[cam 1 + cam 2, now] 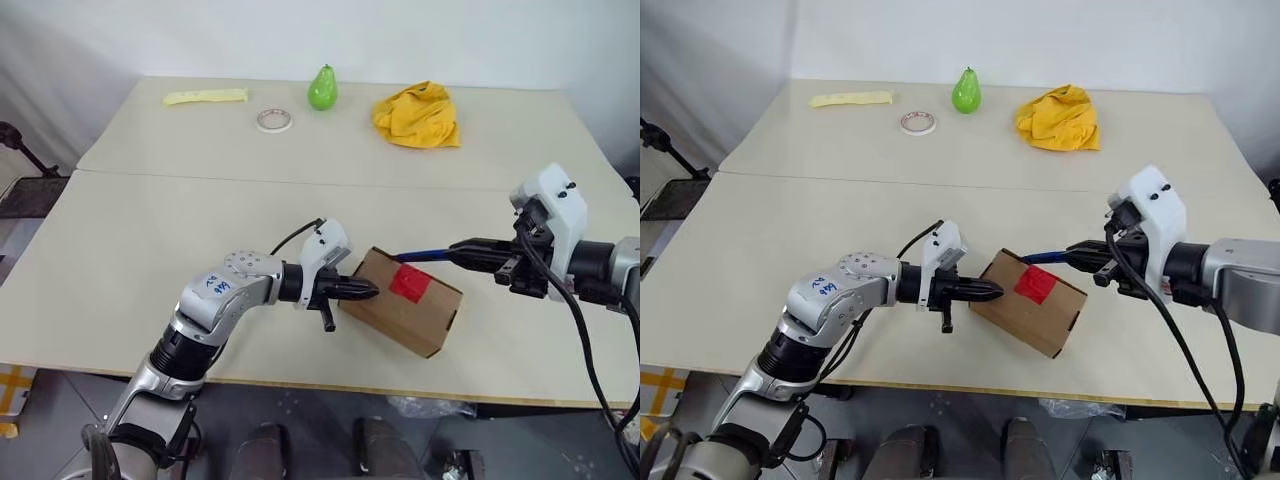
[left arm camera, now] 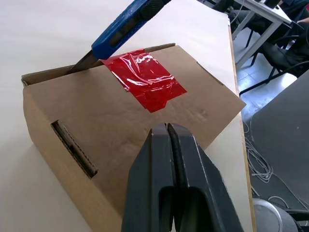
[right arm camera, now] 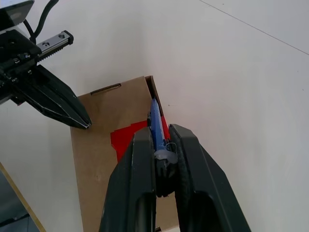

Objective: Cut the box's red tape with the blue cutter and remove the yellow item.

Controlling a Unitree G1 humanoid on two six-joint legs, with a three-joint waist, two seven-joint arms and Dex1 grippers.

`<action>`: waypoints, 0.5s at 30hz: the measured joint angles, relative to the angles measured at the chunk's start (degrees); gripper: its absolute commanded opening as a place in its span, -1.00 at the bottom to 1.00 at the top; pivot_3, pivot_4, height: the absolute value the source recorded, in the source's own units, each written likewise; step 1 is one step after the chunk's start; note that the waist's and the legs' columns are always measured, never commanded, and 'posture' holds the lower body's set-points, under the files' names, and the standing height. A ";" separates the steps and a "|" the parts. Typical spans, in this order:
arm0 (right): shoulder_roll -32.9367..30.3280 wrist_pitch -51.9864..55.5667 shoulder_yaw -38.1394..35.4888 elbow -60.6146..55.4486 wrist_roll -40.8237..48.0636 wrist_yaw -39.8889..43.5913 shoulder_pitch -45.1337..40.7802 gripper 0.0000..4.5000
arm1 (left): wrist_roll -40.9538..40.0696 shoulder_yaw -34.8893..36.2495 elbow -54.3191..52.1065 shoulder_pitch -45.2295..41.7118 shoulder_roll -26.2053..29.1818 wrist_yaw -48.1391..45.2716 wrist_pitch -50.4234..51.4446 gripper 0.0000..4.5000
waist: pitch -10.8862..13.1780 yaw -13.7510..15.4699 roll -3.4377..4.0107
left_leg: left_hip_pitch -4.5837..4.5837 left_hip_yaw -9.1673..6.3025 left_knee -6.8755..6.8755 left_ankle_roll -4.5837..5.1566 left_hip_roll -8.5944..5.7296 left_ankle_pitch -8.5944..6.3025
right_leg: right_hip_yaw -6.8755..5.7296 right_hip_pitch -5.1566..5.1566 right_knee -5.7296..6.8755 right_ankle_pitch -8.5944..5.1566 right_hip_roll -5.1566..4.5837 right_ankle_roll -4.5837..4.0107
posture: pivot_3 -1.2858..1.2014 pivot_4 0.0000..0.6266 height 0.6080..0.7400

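Box (image 1: 402,301) sits near table (image 1: 150,260) front edge, flaps shut, tape (image 1: 409,282) intact on top. We hold cutter (image 1: 425,254) pinched in right gripper (image 1: 462,250), blade tip at box's far top edge, just beside tape. Our left gripper (image 1: 368,291) pressed together, tips against box's left side. Far back: pear (image 1: 321,89), cloth (image 1: 417,116), tape roll (image 1: 273,120), pale strip (image 1: 205,96).

Bright, even light falls from overhead, leaving soft, faint shadows under the box (image 1: 404,301) on the pale table (image 1: 150,250). The red tape (image 2: 143,77) throws back white glare off its wrinkles. Near fingers (image 2: 178,183) look slightly soft.
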 measured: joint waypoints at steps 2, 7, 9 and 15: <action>-1.07 -0.95 1.08 0.00 -0.52 0.44 0.41 -0.94 | 0.38 -0.10 0.32 -0.52 -0.02 -0.18 -0.01 -0.99 | 0.00 0.36 0.00 | 0.00 0.00 0.02 0.00 -0.01 0.00 | -0.01 0.01 0.00 0.00 0.00 0.00 | 0.03 -0.52 1.00; -4.71 -2.83 3.34 0.15 -1.96 2.71 0.52 -0.94 | 1.38 -1.47 1.69 -1.41 0.05 -0.51 0.04 -0.99 | 0.00 0.50 0.00 | 0.00 -0.01 0.04 0.03 -0.04 -0.02 | -0.01 0.05 -0.04 0.01 -0.02 0.01 | 0.03 -0.52 1.00; -6.06 -3.14 4.43 0.81 -2.28 3.66 0.33 -0.94 | 1.85 -2.17 1.69 -2.34 0.20 -0.52 0.71 -0.99 | 0.00 0.57 0.00 | 0.00 -0.01 0.06 0.04 -0.05 -0.02 | 0.00 0.06 -0.05 0.01 -0.03 0.03 | 0.03 -0.52 1.00; -8.88 -3.37 7.38 2.74 -2.87 6.07 -2.06 -0.94 | 2.79 -4.88 1.61 -7.04 1.03 0.05 6.64 -0.99 | 0.00 0.56 0.00 | 0.02 -0.02 0.11 0.13 -0.08 -0.07 | 0.01 0.12 -0.06 0.02 -0.04 0.04 | 0.03 -0.52 1.00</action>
